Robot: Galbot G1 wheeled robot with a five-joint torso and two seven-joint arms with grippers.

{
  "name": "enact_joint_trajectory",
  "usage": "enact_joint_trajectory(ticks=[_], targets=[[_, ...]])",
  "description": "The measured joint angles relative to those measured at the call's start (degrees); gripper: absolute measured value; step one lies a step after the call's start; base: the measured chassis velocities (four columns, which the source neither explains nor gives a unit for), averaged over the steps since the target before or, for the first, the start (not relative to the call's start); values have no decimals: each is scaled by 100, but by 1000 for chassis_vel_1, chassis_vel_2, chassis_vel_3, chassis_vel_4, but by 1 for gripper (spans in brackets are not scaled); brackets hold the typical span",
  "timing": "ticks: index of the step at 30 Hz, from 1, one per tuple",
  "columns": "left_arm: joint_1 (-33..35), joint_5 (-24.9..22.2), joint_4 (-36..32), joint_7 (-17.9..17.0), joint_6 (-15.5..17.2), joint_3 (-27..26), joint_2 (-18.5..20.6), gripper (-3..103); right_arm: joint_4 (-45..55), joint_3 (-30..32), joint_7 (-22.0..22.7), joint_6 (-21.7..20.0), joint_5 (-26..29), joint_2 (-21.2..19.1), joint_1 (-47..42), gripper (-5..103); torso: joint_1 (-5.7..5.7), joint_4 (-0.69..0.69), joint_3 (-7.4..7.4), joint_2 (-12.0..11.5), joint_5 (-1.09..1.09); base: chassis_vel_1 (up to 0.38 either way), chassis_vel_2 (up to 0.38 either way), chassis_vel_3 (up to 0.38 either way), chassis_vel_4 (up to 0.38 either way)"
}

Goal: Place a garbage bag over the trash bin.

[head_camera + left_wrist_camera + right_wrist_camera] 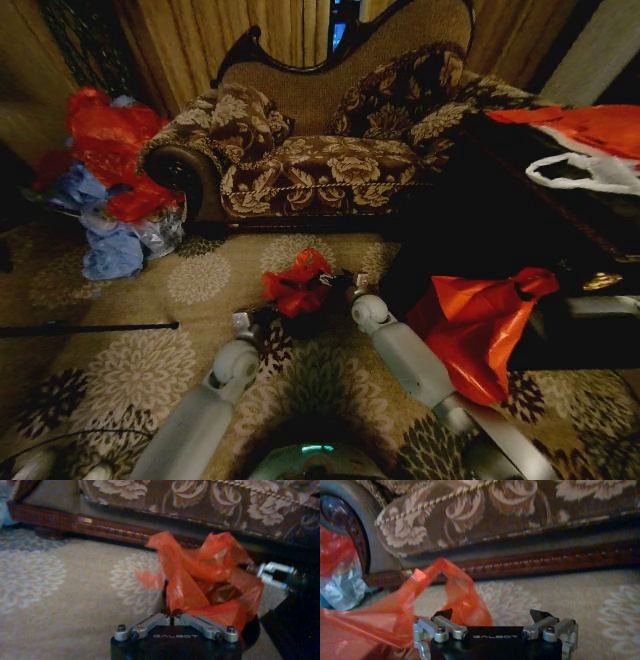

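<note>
Floral carpet (200,275) in front of the patterned sofa (320,165). Trash bin (318,322) sits on the carpet between both arms, mostly hidden under the garbage bag (298,282), which is bunched over its top. Left gripper (172,619) fingers clenched together at the bag's edge. Right gripper (492,615) fingers released, spread wide, just beside the bag.

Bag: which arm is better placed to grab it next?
Right, probably. The right gripper is open, with the bag right beside one finger. The left gripper is already shut on the bag's edge.
</note>
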Motion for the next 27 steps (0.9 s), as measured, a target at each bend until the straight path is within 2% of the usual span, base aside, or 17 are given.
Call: enact_joint_trajectory(ticks=[3,7,10,17,20,23,27], targets=[[415,-22,-328,-65,53,-206,179,0,172,9,53,-41,101,-63,-51,100,0,0,0,0,-1,0,0,0,0],[606,-23,-472,-81,59,-265,251,0,209,32,67,-57,164,-73,-92,100,0,0,0,0,0,0,0,0,0],[757,-9,-577,-88,55,-320,299,0,275,89,193,-179,561,-41,-147,100,0,-1,0,0,-1,0,0,0,0],[734,23,-565,-89,45,-283,259,0,200,105,308,-536,1230,73,-106,100,0,-1,1,0,0,0,0,0,0],[701,46,-523,-89,39,-253,229,0,223,72,426,-722,1743,134,-52,100,1,-1,1,0,0,0,0,0,0],[709,69,-522,-85,28,-252,222,0,156,51,414,-704,1834,191,3,103,0,0,1,0,0,0,0,0,0],[757,109,-533,-67,2,-282,218,0,88,44,382,-658,1847,239,45,95,1,0,1,0,0,0,0,0,0]])
